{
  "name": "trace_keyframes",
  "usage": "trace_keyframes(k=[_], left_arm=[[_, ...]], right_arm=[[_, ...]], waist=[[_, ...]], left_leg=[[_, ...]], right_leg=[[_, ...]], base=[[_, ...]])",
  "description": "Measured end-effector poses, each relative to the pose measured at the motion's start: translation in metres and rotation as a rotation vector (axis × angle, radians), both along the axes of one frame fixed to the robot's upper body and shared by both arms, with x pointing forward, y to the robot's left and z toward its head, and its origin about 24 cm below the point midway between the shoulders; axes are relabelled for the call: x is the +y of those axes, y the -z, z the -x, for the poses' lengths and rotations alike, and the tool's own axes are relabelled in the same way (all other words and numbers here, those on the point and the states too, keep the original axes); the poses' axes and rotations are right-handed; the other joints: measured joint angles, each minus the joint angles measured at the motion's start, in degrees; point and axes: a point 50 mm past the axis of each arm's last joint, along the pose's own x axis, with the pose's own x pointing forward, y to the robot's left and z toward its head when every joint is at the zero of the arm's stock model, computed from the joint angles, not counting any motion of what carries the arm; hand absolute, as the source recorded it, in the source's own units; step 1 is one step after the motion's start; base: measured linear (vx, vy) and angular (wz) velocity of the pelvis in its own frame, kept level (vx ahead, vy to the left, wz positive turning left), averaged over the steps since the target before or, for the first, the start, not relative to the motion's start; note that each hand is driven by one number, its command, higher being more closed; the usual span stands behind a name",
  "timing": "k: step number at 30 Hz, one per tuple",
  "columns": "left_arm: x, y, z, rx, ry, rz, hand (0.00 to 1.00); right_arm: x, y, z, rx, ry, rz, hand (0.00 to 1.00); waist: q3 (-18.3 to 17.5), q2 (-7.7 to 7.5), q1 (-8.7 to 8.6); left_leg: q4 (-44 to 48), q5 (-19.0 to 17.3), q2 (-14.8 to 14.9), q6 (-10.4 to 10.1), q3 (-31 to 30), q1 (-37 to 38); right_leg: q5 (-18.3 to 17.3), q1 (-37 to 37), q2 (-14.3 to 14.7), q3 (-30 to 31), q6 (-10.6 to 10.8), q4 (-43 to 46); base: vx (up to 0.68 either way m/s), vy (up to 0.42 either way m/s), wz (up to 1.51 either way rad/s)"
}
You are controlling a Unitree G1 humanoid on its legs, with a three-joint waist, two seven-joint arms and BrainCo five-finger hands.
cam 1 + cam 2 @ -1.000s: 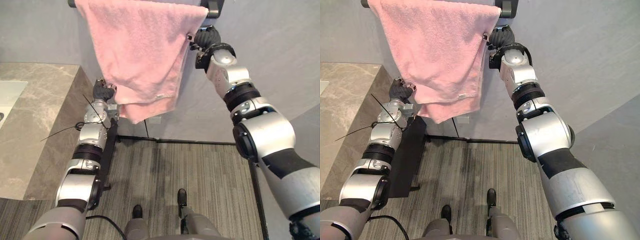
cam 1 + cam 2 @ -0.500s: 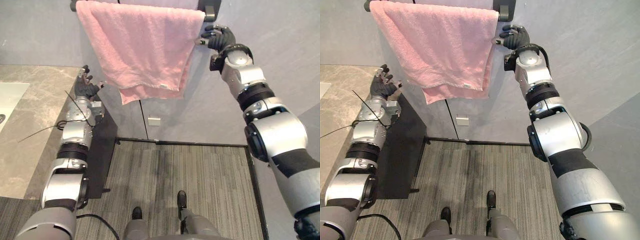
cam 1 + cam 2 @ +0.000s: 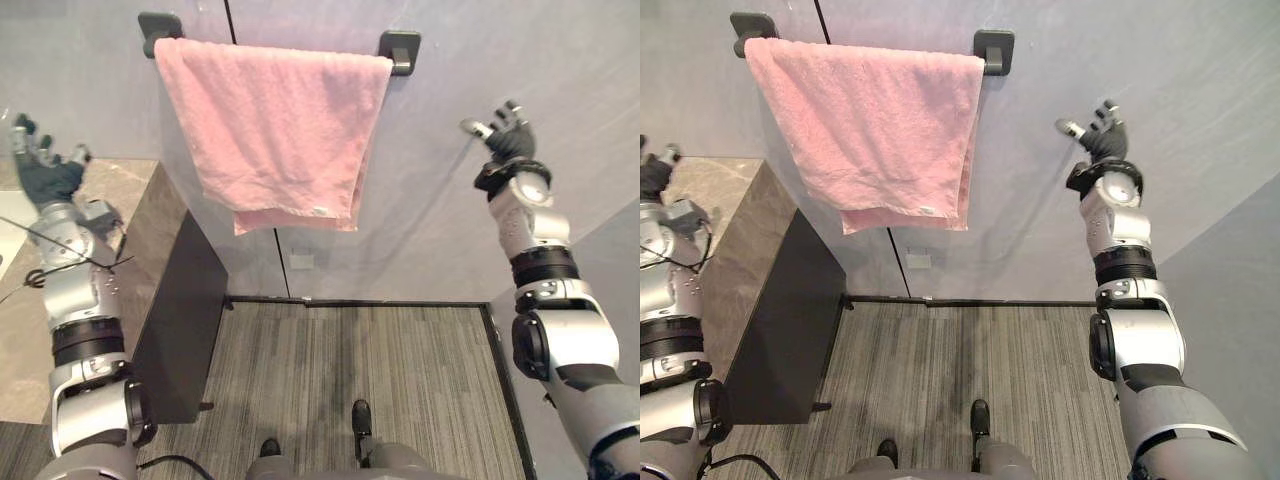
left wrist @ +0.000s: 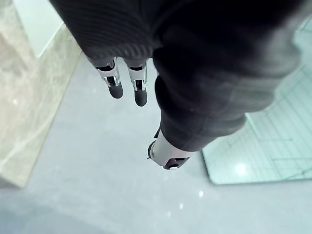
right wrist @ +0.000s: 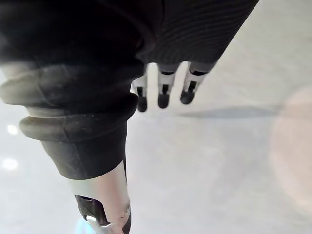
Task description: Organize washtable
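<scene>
A pink towel [image 3: 272, 120] hangs folded over a black wall rail [image 3: 398, 48], flat against the grey wall. My left hand [image 3: 42, 170] is raised over the marble washtable [image 3: 140, 200], well left of the towel, with straight fingers [image 4: 113, 80] and nothing in it. My right hand [image 3: 505, 135] is up by the wall to the right of the towel, fingers [image 5: 162, 92] spread and empty. Neither hand touches the towel.
The washtable has a dark side panel [image 3: 185, 300] below its marble top. A small white wall socket [image 3: 299, 260] sits under the towel. Striped grey floor [image 3: 400, 370] lies in front of the wall.
Both hands have let go of the towel's edges and swung outward, left hand to the left, right hand to the right. The towel now hangs straight on the rail. The camera has shifted.
</scene>
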Motion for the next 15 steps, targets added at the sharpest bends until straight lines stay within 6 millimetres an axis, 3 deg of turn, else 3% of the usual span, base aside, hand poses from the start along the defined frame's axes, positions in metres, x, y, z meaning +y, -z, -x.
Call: trace_keyframes(k=[5,10,15], left_arm=[[-0.013,0.001,0.003,0.004,0.046,-0.061,0.00],[-0.057,0.015,-0.008,0.067,0.249,-0.156,0.00],[-0.096,0.022,-0.014,0.095,0.440,-0.225,0.00]], right_arm=[[0.023,-0.022,0.011,-0.137,-0.066,0.084,0.00],[0.061,-0.030,0.024,-0.243,-0.208,0.193,0.00],[0.098,-0.020,0.025,-0.227,-0.372,0.284,0.00]], waist=[[-1.42,0.17,-1.25],[-3.70,1.20,-1.18],[-3.71,1.22,-1.21]], left_leg=[[-0.08,-0.06,-0.05,0.06,0.10,1.90],[-0.11,-0.04,0.03,0.06,-0.33,1.94],[-0.18,-0.04,0.11,0.05,-0.69,2.51]], right_leg=[[-1.11,1.87,-0.10,-0.16,-0.17,-0.04],[-1.37,2.11,-0.07,-0.68,-0.53,-0.04],[-1.66,2.81,-0.03,-1.11,-0.79,-0.06]], base=[[-0.02,0.011,0.01],[0.00,0.006,0.04],[0.00,0.005,0.02]])
